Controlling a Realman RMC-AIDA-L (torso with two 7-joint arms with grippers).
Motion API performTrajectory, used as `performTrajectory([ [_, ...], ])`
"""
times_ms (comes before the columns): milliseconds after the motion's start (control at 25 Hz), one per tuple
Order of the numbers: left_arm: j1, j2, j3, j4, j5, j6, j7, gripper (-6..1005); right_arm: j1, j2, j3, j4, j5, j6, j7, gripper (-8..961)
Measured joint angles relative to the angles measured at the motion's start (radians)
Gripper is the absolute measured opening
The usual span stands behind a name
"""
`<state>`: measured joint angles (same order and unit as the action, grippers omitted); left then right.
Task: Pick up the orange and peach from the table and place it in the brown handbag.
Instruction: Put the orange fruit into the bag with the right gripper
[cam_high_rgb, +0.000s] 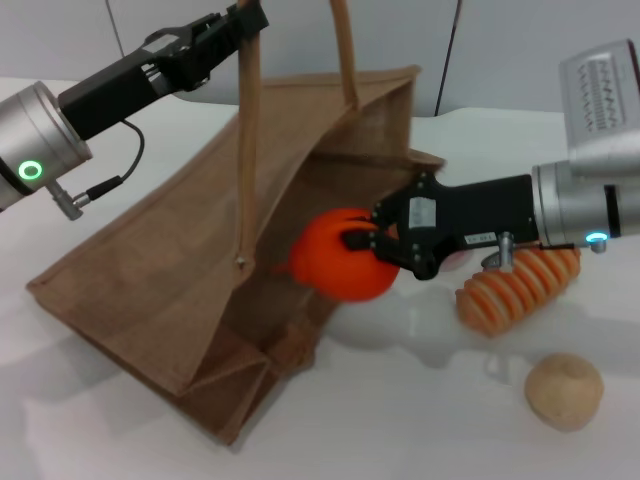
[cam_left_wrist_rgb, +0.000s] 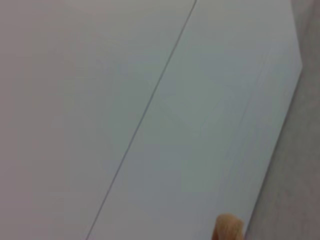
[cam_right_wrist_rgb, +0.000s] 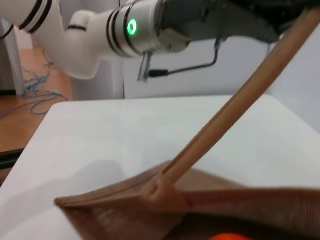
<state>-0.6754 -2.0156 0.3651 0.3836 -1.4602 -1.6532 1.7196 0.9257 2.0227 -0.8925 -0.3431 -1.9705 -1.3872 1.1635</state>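
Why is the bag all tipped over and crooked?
The brown handbag leans askew because the left gripper pulls one handle up, opening its mouth. The right gripper holds the orange there.

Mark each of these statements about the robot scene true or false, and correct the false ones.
1. The right gripper holds the orange at the mouth of the handbag. True.
2. The left gripper holds up a bag handle. True.
3. The spiral bread lies inside the handbag. False: it lies on the table, under the right arm.
4. The beige ball is touching the orange. False: it sits apart on the table, beyond the bread.
5. The handbag stands upright and closed. False: it lies tipped over, its mouth pulled open by the raised handle.
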Motion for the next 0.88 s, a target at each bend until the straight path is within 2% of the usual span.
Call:
performTrajectory([
  [240,-0.013,0.000,0.000,0.000,0.000,-0.046,-0.013,121,0.026,0.004,-0.003,-0.006,0.012,0.027,-0.005,58],
  [520,-0.029,0.000,-0.006,0.000,-0.009,-0.109,-0.029,121,0.062,0.011,-0.013,0.015,0.013,0.114,-0.005,59],
  [880,-0.036,-0.001,-0.013,0.000,-0.028,-0.162,-0.035,121,0.136,0.016,-0.015,0.141,0.051,0.243,-0.128,55],
])
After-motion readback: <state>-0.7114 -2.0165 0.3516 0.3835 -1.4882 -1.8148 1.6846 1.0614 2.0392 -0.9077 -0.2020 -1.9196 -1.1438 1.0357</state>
